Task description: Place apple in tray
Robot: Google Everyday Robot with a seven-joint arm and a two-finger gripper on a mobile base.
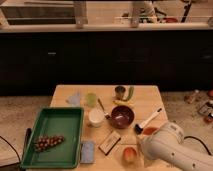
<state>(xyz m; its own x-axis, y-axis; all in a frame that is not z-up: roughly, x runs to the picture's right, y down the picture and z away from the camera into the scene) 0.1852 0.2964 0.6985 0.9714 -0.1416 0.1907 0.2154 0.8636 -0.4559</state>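
Red-orange apple (130,155) sits on the desk (145,96), low in the frame, right of the green tray (55,110). It looks hard, smooth and slippery, so grab its round middle. The end effector (142,150) is just beside it; spread or pinching, I cannot tell.

Dark cabinets (100,60) stand behind a wooden table (150,96) on a pale speckled floor (25,107)

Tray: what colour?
Green tray, clear in the camera view; the gripper is hidden by the white arm beside the apple.
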